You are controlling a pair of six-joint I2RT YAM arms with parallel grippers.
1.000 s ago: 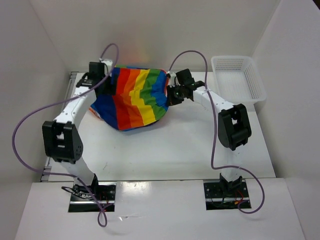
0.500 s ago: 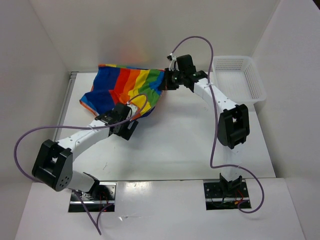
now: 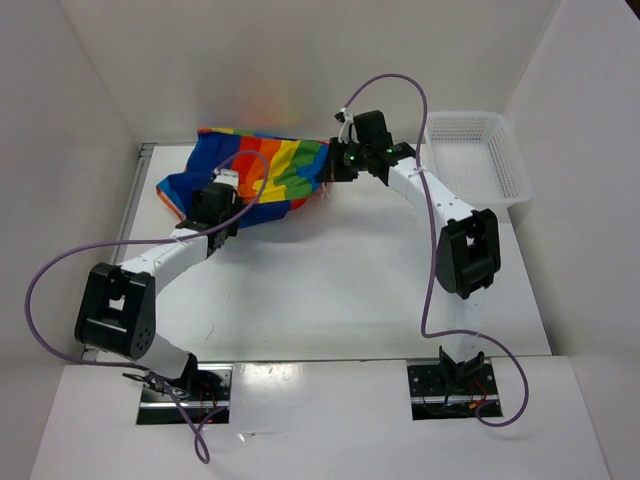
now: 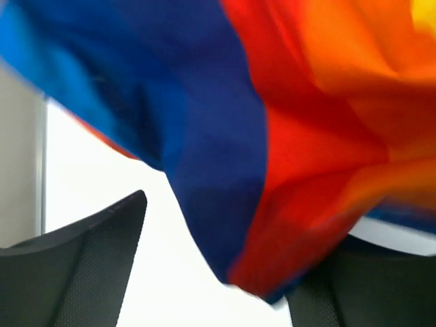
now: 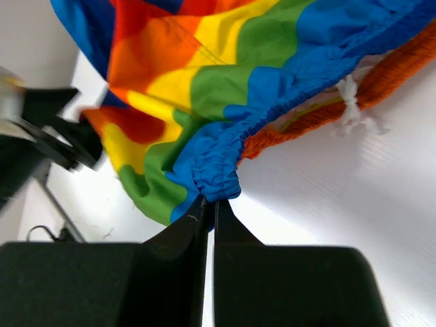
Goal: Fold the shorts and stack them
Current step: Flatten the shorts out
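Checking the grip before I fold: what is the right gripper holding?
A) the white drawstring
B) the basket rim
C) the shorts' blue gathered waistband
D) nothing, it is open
C: in the right wrist view the right gripper is shut on the blue gathered waistband of the shorts, with the white drawstring lying loose off to one side.

The top view looks down from above the near edge, facing far; both wrist views sit very close. All three share the shorts point(image 3: 268, 168).
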